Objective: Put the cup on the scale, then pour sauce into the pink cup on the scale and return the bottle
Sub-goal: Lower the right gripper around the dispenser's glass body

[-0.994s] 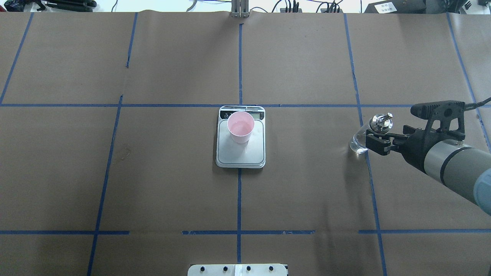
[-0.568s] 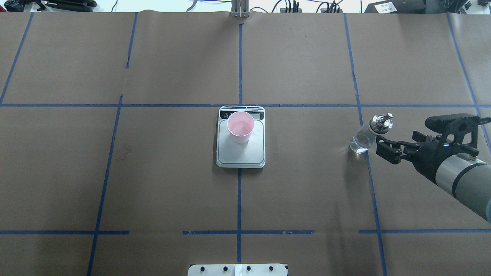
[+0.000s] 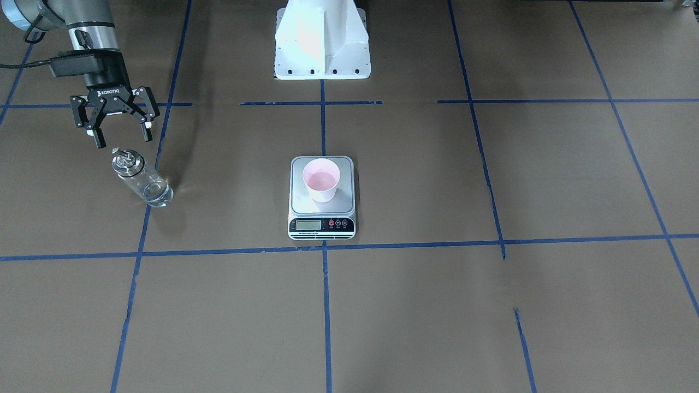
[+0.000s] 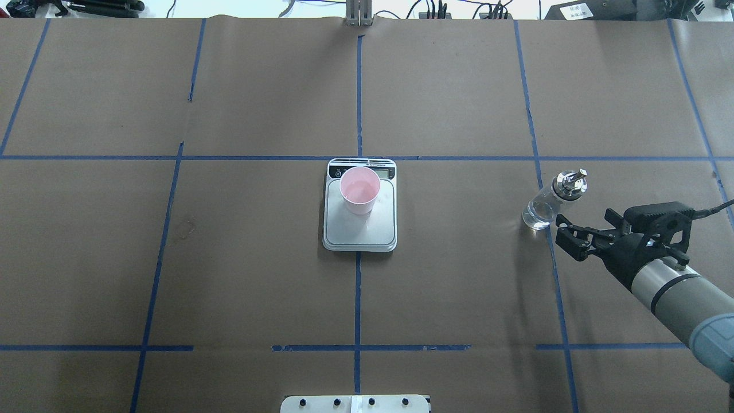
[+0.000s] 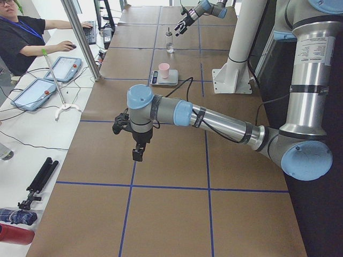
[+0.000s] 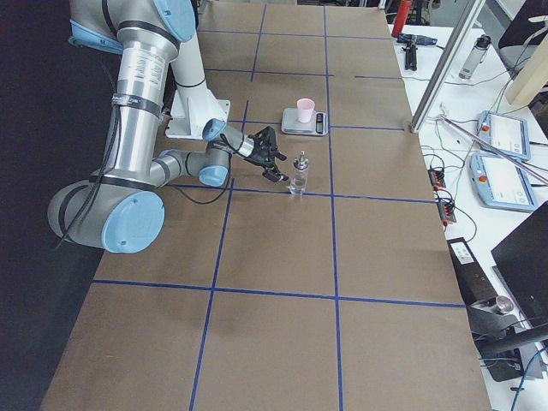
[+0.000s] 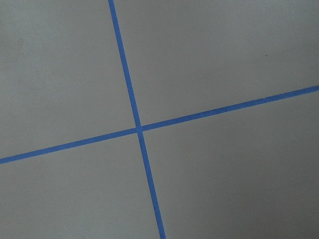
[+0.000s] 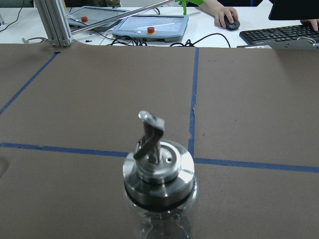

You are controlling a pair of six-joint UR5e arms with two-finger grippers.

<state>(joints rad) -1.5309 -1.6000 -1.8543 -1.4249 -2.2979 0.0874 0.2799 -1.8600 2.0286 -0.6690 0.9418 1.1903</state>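
The bottle [image 3: 143,183] stands free on the tabletop [image 3: 491,305], over on the robot's right and well apart from the scale [image 3: 298,203]. The right pincer [image 3: 123,140] is spread wide, just beside the bottle's cap on the robot's side, not touching it. The pink cup [image 3: 321,186] sits upright on the scale's steel platform. The left pincer [image 5: 138,154] hangs over bare tabletop, can't tell if it's apart or together.

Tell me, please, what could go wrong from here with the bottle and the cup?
1. The open right gripper hangs just behind the bottle, fingertips near its metal cap. A stray sideways move could topple the glass bottle, which stands free on the table.
2. The cup holds liquid and stands loose on the scale; any bump to the scale may spill it.
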